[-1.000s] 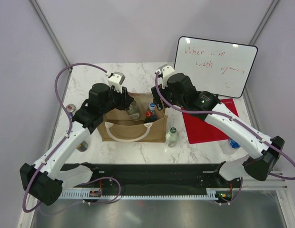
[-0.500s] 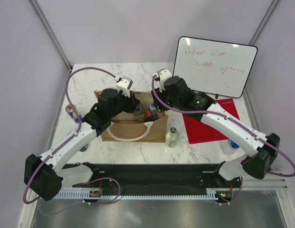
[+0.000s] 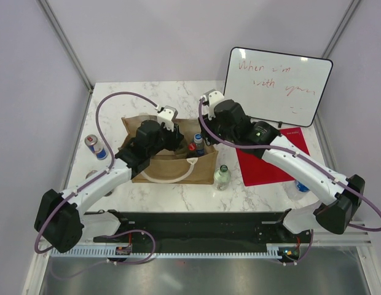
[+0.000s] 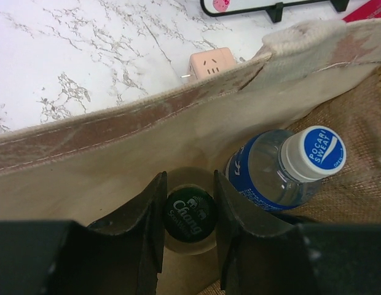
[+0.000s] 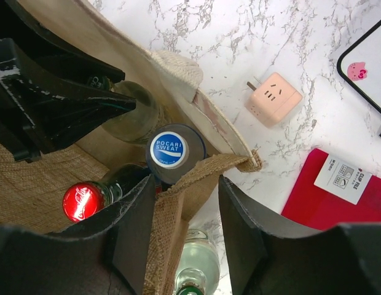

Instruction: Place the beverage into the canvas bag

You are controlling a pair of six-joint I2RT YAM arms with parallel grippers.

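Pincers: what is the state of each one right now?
Left pincer: closed on the Chang bottle inside the canvas bag.
Right pincer: partly open around the bag's edge.

- Bright, even, diffuse light; shadows soft and faint.
- Overhead view sharp throughout.
- Wrist views: near fingers point(image 4: 230, 246) dark, slightly soft; marble table point(image 5: 239, 37) crisp.

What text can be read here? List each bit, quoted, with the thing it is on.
"POCARI SWEAT": white cap of the blue-labelled bottle.
"Chang": green cap of the glass bottle between the left gripper fingers; smaller word under it blurred.
"When i'm with you": red handwriting on the whiteboard; the last word is loosely written.
White label on the red folder: "CLIP FILE".
Red bottle cap: script illegible.
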